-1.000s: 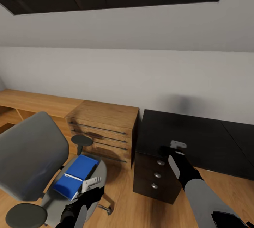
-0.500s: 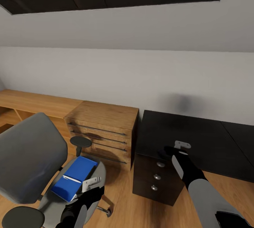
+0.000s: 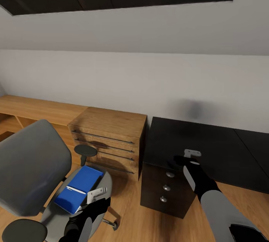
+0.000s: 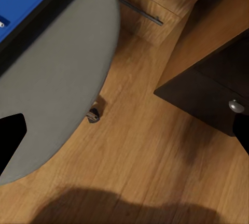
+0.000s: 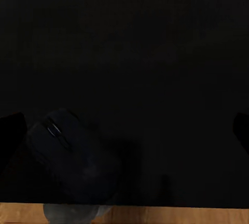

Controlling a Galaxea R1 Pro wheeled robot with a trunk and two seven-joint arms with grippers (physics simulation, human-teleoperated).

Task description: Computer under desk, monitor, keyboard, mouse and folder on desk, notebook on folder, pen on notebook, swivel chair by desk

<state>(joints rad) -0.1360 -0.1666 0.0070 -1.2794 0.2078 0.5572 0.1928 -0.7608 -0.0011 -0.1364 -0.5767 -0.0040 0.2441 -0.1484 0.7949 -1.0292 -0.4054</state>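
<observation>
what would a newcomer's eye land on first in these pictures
Probably the bright blue folder lying on the swivel chair at lower left, with the left gripper just beside it. Next, the black desk at right, where the right gripper hovers over a dark mouse.

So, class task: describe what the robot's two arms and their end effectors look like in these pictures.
In the head view both arms have a light grey forearm shell running into a glossy black wrist section. Each ends in a small pale grey-white bracket-like end effector, left and right. In the wrist views the fingertips show as plain black shapes. No cables or markings are visible.
</observation>
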